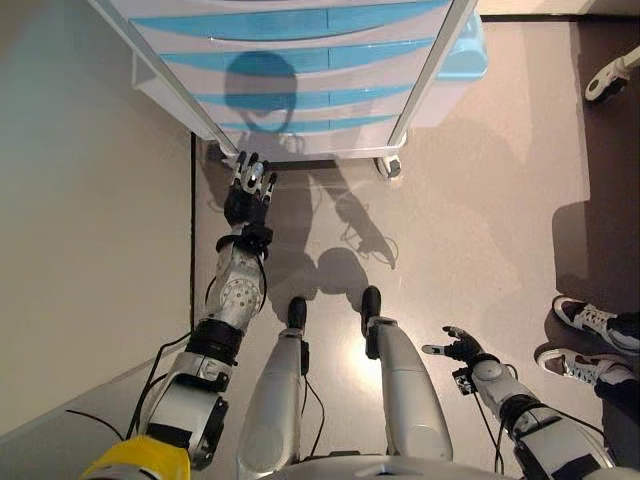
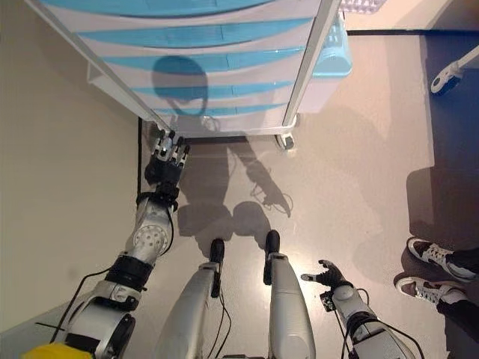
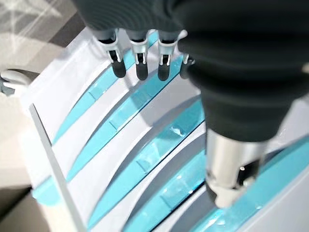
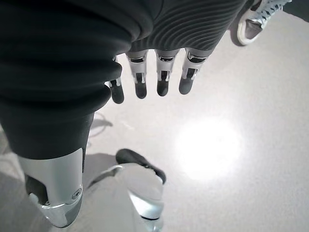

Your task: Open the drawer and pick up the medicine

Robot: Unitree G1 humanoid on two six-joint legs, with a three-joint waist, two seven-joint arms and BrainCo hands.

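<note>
Reaching with straight, spread fingers, the left hand hovers just beside the drawer cabinet's lowest drawers, all closed. Well apart from the cabinet, the right hand hangs relaxed and empty.

It looks like an indoor lab or test room: a smooth pale floor, a white wheeled drawer cart with blue fronts at the top, a person's sneakers at the right edge.

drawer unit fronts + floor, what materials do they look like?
Drawer unit: likely plastic, white frame with translucent blue drawer fronts; glossy, light glints along the curved blue strips. Floor: smooth beige, possibly vinyl or polished concrete; a bright lamp reflection shows in the right wrist view.
</note>
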